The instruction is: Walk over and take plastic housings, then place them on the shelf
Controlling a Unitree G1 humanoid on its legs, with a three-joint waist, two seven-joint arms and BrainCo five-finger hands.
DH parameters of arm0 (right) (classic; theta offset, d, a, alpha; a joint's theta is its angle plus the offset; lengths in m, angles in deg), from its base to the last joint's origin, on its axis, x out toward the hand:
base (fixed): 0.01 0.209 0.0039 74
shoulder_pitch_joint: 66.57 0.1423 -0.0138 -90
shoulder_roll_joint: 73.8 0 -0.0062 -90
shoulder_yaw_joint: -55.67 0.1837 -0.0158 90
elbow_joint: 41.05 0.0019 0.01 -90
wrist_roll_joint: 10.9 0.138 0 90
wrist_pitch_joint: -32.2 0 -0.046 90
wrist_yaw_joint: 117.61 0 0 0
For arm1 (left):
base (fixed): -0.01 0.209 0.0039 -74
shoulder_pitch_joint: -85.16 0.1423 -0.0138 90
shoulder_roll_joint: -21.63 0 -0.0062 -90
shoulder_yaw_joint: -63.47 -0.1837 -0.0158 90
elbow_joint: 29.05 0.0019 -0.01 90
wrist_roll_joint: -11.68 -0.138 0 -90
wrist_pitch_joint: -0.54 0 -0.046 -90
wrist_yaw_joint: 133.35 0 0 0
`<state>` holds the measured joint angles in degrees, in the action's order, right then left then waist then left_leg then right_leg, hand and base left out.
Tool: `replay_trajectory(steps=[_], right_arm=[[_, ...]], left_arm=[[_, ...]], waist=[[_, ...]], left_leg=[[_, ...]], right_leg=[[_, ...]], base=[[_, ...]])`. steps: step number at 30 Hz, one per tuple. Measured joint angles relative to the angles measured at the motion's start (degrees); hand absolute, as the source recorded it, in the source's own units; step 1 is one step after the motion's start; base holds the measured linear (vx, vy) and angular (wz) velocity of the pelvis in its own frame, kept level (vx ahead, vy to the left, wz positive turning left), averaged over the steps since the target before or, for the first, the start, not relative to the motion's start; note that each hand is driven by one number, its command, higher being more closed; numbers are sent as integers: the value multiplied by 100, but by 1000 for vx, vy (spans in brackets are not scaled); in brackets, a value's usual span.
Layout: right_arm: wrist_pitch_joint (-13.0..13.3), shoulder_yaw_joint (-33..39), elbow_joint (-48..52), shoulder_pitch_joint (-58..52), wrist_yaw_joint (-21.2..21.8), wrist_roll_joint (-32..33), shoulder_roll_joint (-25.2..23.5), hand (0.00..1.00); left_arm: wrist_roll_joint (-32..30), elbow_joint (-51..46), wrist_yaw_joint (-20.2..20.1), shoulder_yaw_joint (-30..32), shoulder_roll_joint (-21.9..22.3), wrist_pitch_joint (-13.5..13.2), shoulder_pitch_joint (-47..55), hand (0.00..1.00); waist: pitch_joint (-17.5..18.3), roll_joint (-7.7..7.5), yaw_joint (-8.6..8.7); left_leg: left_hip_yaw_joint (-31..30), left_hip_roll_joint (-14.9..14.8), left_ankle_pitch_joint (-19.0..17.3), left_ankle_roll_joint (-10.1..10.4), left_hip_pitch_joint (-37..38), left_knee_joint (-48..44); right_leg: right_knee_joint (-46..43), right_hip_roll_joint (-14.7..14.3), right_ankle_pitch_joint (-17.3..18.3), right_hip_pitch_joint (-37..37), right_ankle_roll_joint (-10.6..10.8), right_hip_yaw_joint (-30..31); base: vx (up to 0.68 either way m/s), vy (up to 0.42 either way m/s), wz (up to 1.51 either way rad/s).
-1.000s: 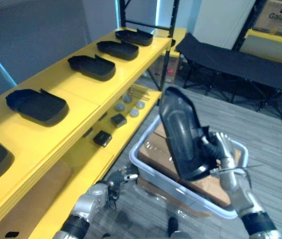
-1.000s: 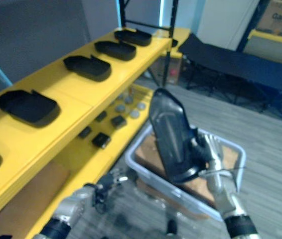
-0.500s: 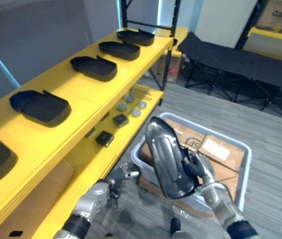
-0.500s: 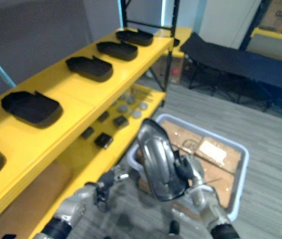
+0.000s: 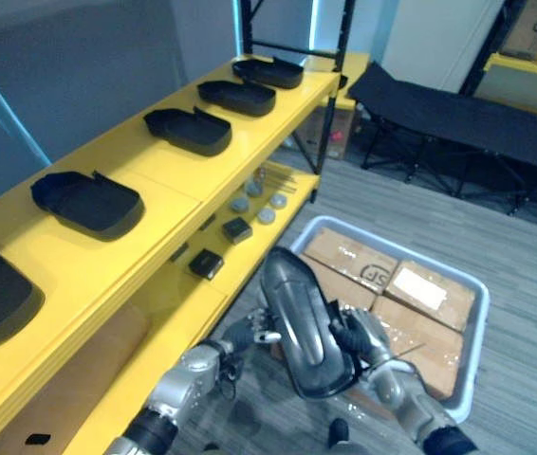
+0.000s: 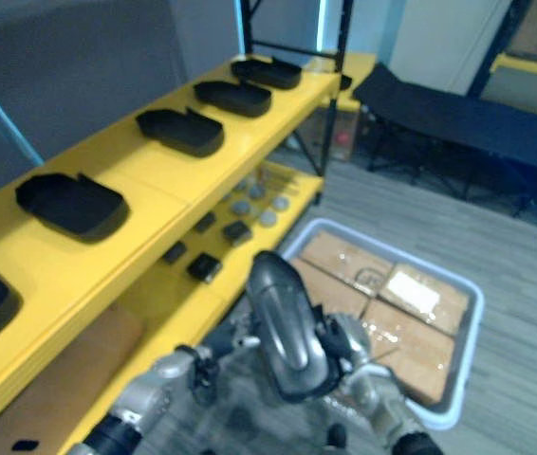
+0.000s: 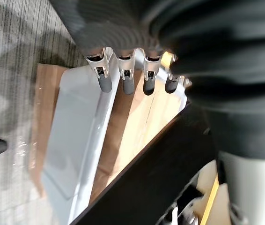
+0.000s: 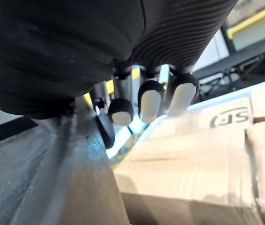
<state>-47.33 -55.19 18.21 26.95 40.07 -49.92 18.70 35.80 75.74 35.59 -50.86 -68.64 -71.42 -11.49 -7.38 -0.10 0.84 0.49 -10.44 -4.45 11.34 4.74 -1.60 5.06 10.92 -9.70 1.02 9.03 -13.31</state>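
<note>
left eye view is showing the right hand [image 5: 368,343] gripping the black housing [image 5: 305,322] by its edge and holding it upright in the air, low in front of the robot, between the yellow shelf [image 5: 169,175] and the grey bin [image 5: 480,318]; in the right wrist view its fingers [image 8: 151,103] are curling close together over the housing's rim, while the thumb is hiding behind it; carrying it on edge is probably keeping the long shell clear of the bin and the shelf's front; the left hand [image 5: 213,362] is hovering just beside the housing's lower edge, and i cannot tell whether it is touching; its fingers [image 7: 125,82] are hanging loose and slightly apart, closing on nothing, likely waiting to steady the shell; 5 other housings [image 5: 88,201] are lying hollow side up in a row along the top level, with bare yellow between them where this one could be going; cardboard boxes [image 5: 363,270] are filling the bin; small black blocks [image 5: 206,263] are sitting on the lower level
</note>
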Motion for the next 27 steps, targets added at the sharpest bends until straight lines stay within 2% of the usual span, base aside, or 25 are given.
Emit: replay_trajectory(steps=[5,20,21,27], right_arm=[[0,-88,-22,4,0,2,-66,100],[-4,-311,-272,184,-47,67,-150,100],[-4,-344,-273,185,-69,137,-158,100],[140,-354,-323,185,-314,312,-268,100]], left_arm=[[-219,8,-163,-192,-4,3,0,0],[-494,259,-100,-636,127,-115,-10,0],[-492,315,-60,-647,165,-187,-9,100],[-429,745,378,-675,246,-701,-6,100]], waist=[[-1,3,-1],[8,44,-6],[8,44,-9],[8,43,-19]], left_leg=[[-2,1,0,0,0,0],[-2,-1,1,0,15,-1],[-3,0,1,0,15,-1],[-2,-1,1,0,16,0]], right_leg=[[0,0,0,2,0,-2],[0,-1,-2,21,1,-3],[0,0,-2,22,1,-4],[0,-1,-4,24,0,-5]], base=[[0,0,0],[0,0,0],[0,0,0],[0,0,0]])
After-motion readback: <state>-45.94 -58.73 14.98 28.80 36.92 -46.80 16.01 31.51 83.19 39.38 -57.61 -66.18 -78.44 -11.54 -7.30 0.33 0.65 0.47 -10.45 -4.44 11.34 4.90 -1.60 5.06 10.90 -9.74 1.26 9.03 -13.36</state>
